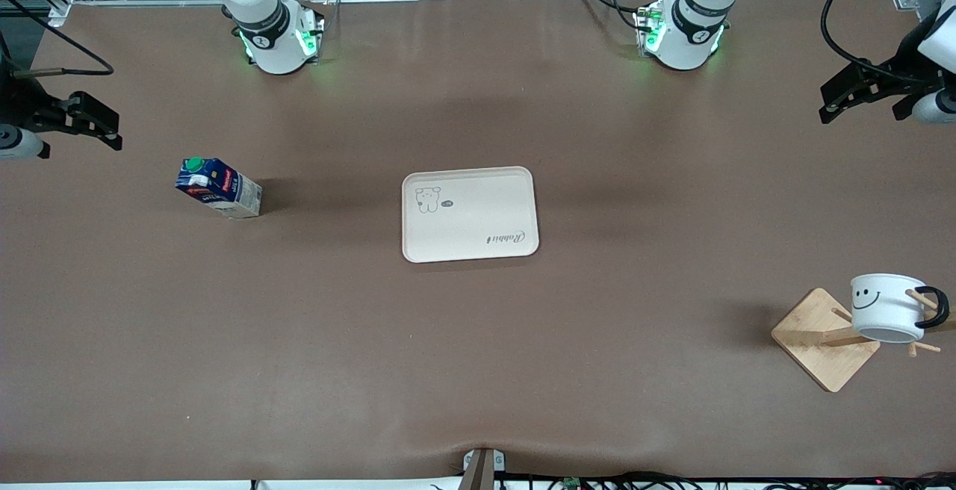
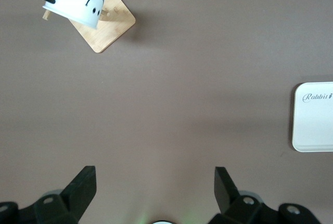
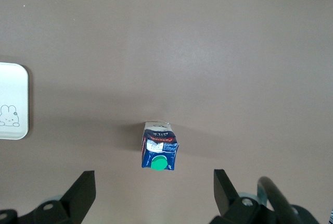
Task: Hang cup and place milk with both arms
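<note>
Tray (image 1: 470, 214) cream, lies flat mid-table, bare, rabbit drawing and "Rabbit" script on it; used as landmark. Milk (image 1: 219, 187) stands upright on the table, well apart from the tray toward the right arm's end, about level with it, green cap up; nothing touches it. Cup (image 1: 889, 308) hangs by its black handle on a peg of the wooden rack (image 1: 825, 339), smiley face showing; rack sits well apart from the tray toward the left arm's end and nearer the front camera. Right gripper (image 1: 93, 122) up in the air past the milk, away from the tray; fingers (image 3: 78, 195) spread wide, holding nothing, milk between them in the right wrist view. Left gripper (image 1: 851, 94) up over the table edge at the left arm's end; fingers (image 2: 80, 187) wide apart, empty.
</note>
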Controlling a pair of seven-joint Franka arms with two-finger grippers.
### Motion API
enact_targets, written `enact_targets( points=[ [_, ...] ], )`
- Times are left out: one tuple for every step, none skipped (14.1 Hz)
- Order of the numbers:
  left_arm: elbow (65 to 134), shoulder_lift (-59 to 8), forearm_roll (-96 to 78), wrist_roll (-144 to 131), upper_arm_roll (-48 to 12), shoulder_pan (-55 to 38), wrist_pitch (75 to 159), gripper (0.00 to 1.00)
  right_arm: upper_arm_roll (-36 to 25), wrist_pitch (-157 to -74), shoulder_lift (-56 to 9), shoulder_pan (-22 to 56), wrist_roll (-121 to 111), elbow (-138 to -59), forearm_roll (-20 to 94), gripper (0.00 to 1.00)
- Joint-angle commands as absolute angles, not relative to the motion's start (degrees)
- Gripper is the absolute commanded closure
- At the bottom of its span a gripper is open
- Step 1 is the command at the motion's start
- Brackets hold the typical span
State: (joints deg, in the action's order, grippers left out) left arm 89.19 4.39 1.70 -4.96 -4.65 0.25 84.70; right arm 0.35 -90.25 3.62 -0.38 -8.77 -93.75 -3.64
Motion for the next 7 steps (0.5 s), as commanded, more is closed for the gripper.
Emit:
enact_targets(
  points=[
    [88.59, 4.31, 1.76, -5.62, -4.75, 0.26, 83.85, 0.0, 0.61, -91.67, 5.98, -1.93, -9.67, -96.5, -2.46, 0.0],
    [88.59, 4.39, 1.76, -5.54, -4.75, 0.35, 83.85, 0.0, 0.62, -91.58, 5.98, -1.67, -9.67, -96.42, -2.46, 0.0],
    [88.51, 4.39, 1.76, -5.54, -4.75, 0.35, 83.85, 0.0, 0.62, -91.5, 5.98, -1.5, -9.67, -96.33, -2.46, 0.0],
    [88.51, 4.39, 1.84, -5.45, -4.75, 0.35, 83.85, 0.0, 0.62, -91.49, 5.98, -1.49, -9.67, -96.33, -2.46, 0.0],
    [88.51, 4.39, 1.85, -5.36, -4.66, 0.35, 83.85, 0.0, 0.62, -91.93, 5.89, -1.58, -9.67, -96.33, -2.46, 0.0],
    [88.51, 4.39, 1.93, -5.36, -4.48, 0.44, 83.85, 0.0, 0.62, -92.19, 5.71, -1.84, -10.02, -96.07, -2.46, 0.0],
    [88.33, 4.66, 2.19, -5.19, -4.31, 0.44, 83.67, 0.0, 0.62, -92.2, 5.63, -1.93, -11.32, -96.06, -2.37, 0.0]
  ],
)
